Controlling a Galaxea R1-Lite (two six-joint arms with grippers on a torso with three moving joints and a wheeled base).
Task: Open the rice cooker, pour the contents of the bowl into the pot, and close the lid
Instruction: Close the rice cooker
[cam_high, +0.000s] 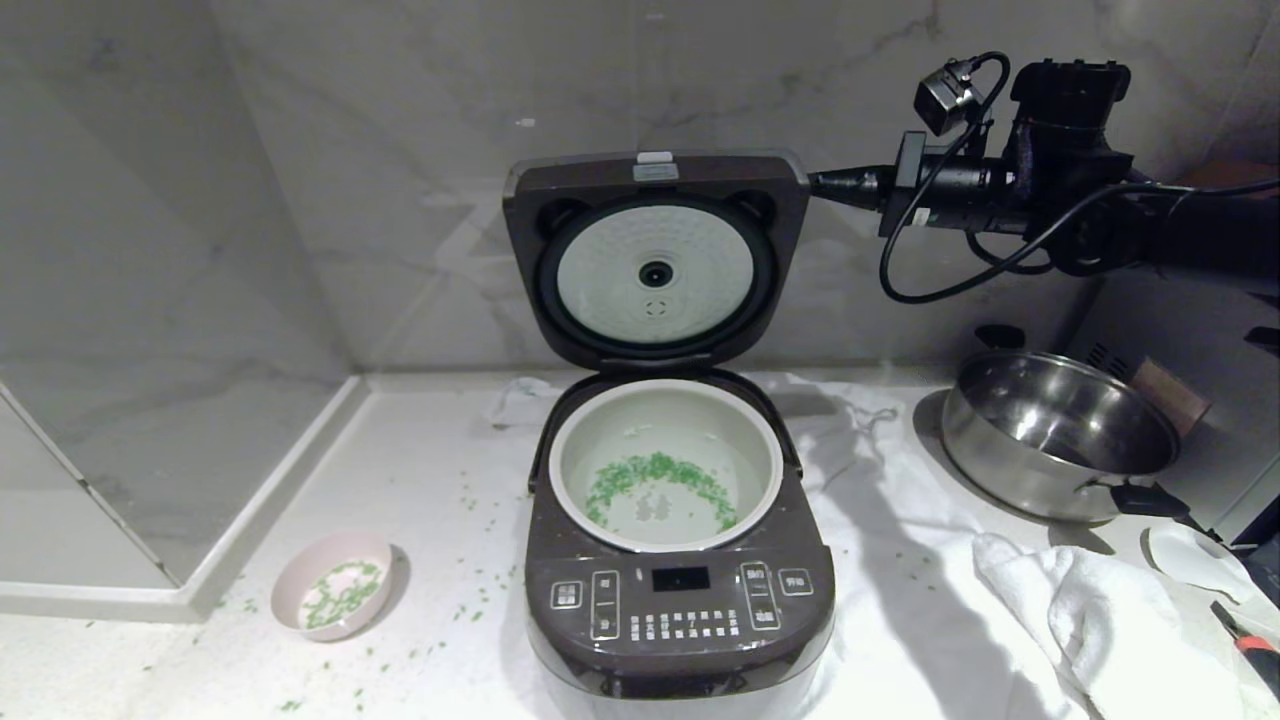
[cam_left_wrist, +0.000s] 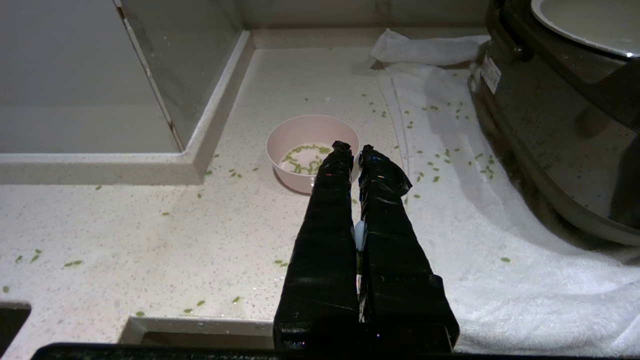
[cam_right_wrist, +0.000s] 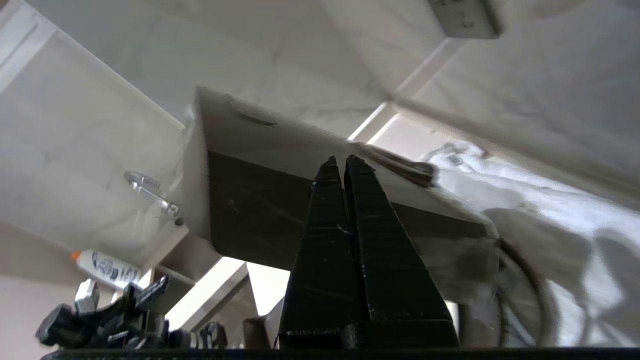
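A: At far left on the counter (cam_high: 440, 480), the pale pink bowl (cam_high: 337, 598) stands upright, well apart from the rice cooker (cam_high: 680, 600), with a few green grains (cam_high: 340, 592) left inside. Loose grains lie scattered around it.

B: And the left gripper (cam_left_wrist: 352, 148)?

A: It shows only in its own wrist view, above the counter near the bowl, its fingers (cam_left_wrist: 330, 200) pressed together and holding nothing.

B: The centre?

A: The rice cooker sits on a white towel (cam_high: 900, 560), its lid (cam_high: 655, 260) standing upright and open, the white dimpled inner plate facing forward. In the inner pot (cam_high: 665, 470), green grains (cam_high: 655, 478) lie in a ring under shallow water.

B: To the right?

A: The right gripper (cam_high: 815, 182) reaches in level, its tip at the lid's upper right corner, fingers (cam_right_wrist: 372, 235) together and empty. Whether it touches the lid cannot be told. Below it, a shiny steel pan (cam_high: 1060, 435) rests on the towel, beside a crumpled white cloth (cam_high: 1100, 610).
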